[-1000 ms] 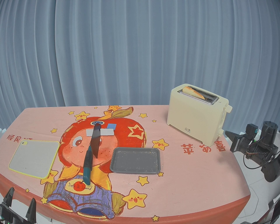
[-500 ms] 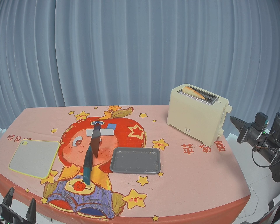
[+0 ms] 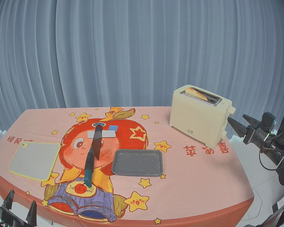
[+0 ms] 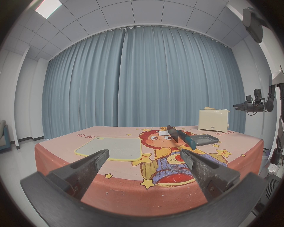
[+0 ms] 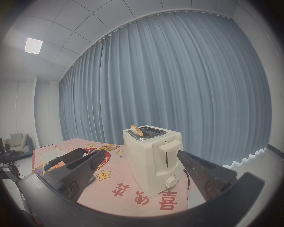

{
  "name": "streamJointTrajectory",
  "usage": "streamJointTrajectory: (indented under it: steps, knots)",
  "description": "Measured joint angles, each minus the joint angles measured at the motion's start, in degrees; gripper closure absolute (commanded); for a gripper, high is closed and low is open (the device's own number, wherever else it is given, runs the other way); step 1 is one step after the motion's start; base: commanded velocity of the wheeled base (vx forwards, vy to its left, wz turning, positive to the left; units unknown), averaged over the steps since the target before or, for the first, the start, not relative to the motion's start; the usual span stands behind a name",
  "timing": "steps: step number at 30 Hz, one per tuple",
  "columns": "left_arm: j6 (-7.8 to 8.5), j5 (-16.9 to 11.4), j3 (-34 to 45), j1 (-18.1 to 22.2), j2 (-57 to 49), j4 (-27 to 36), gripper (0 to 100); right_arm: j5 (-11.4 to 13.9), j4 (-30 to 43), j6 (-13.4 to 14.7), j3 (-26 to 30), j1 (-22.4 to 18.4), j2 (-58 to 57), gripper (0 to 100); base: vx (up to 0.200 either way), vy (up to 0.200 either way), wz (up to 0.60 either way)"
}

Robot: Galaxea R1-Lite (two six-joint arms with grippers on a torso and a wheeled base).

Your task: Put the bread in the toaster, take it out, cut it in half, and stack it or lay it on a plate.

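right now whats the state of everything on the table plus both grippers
toaster: lever up
bread: whole, poking out of a toaster slot
knife: lying loose, blade over a small white block
plate: lying flat, no bread on it
cutting board: lying flat, bare
left gripper: open, holding nothing
right gripper: open, holding nothing, apart from the toaster

Behind your worktop [image 3: 192,177] a pleated blue-grey curtain [image 3: 118,53] hangs from wall to wall. Overhead you have a white tiled ceiling [image 4: 142,11] with one lit square panel [image 5: 33,45]. White walls [image 5: 17,112] flank the curtain, and the floor [image 4: 14,156] is pale and glossy. A light sofa [image 5: 19,139] with cushions sits against the far wall.
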Motion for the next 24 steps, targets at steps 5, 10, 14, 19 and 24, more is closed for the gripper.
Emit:
streamJointTrajectory:
  steps: [5,10,14,19,24]
  knots:
    - [0.00,-0.02,0.00,0.02,0.00,0.00,0,0.00,3.12,-0.35,-0.57,-0.16,-1.57,0,0.000,0.000,0.00]
    - [0.00,0.00,0.00,0.00,0.00,0.00,0,0.41,10.37,-3.15,-4.41,-0.33,-2.32,0,0.000,0.000,0.00]
    - [0.00,0.00,0.00,0.00,0.00,0.00,0,2.50,16.42,-5.39,-9.55,-0.94,-2.56,0,0.000,0.000,0.00]
    - [0.00,-0.02,0.00,0.00,0.00,0.00,0,6.33,25.43,-6.73,-17.68,-1.49,-2.56,0,0.000,0.000,0.00]
    - [0.00,-0.02,0.00,0.00,0.00,0.00,0,7.69,33.69,-8.20,-25.42,-2.28,-1.71,0,0.000,0.000,0.00]
